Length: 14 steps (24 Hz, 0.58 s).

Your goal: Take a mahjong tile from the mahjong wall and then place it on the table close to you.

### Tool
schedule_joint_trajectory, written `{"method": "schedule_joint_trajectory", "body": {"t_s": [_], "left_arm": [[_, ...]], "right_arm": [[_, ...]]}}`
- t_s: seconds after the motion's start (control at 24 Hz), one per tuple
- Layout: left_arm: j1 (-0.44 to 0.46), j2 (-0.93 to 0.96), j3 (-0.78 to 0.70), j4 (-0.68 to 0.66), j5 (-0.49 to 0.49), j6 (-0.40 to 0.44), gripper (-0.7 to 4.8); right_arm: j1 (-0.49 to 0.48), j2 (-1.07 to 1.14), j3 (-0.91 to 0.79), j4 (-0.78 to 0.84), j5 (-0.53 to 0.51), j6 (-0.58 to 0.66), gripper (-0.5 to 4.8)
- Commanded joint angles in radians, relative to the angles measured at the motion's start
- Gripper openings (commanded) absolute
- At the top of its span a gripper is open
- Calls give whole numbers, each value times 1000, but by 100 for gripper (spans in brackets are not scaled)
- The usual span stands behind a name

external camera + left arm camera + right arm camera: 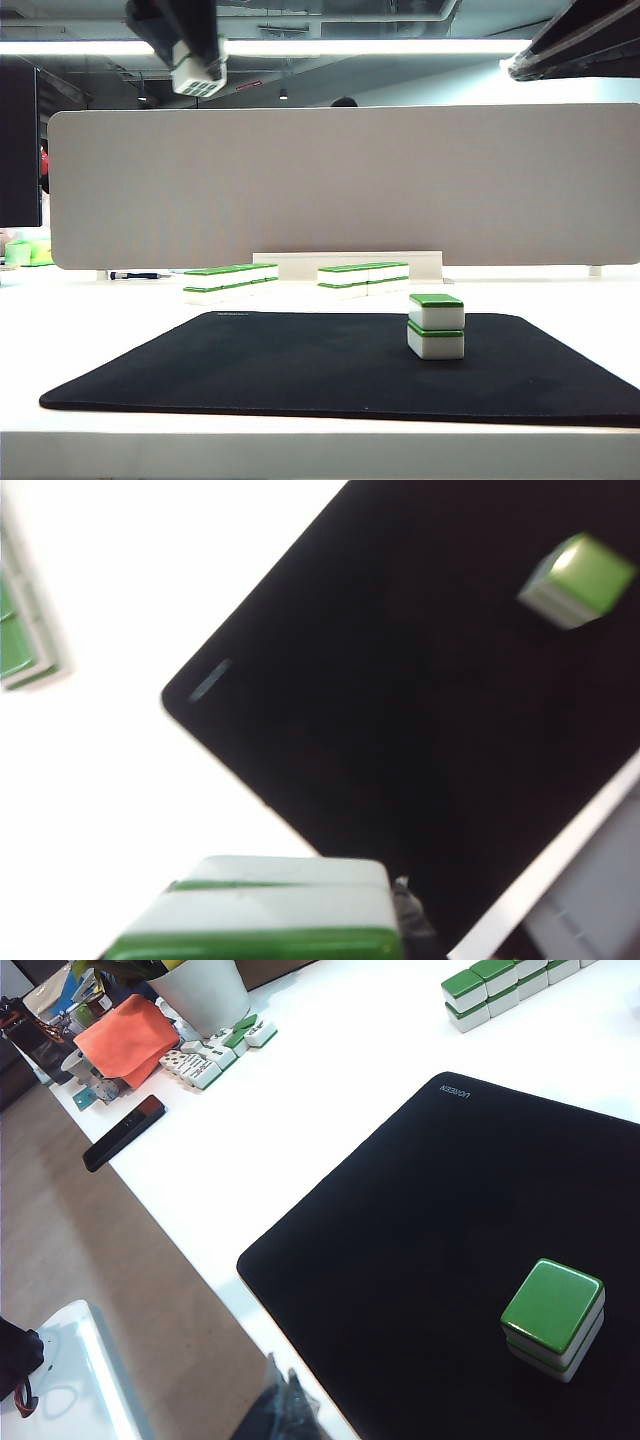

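My left gripper [197, 72] hangs high above the table's left side, shut on a white-and-green mahjong tile [270, 910]. Two green bands show on the tile in the left wrist view. The mahjong wall [232, 280] lies in two short runs on the white table [90, 300] behind the mat, the second run [365, 276] further right; it also shows in the wrist views [498, 982] [20, 640]. My right gripper [290, 1400] is over the table's near edge, its tips together and holding nothing. Its arm [580, 40] shows at the top right.
A black mat [300, 370] covers the middle of the table, with a two-tile stack [436, 326] [553, 1318] on its right part. A grey partition [350, 180] closes the back. A pen [135, 275], phone [125, 1132], orange cloth [125, 1035], white pot [205, 990] and loose tiles [215, 1050] lie at the side.
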Motion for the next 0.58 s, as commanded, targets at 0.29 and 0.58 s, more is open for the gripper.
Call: {"method": "schedule_joint_trajectory", "body": {"t_s": [0.29, 0.58], "left_arm": [[-28, 58, 2, 177, 160, -11, 169], [-41, 147, 1, 169, 158, -23, 169]], "right_arm": [[1, -1, 3, 14, 1, 1, -1], [1, -1, 3, 14, 1, 1, -1]]}}
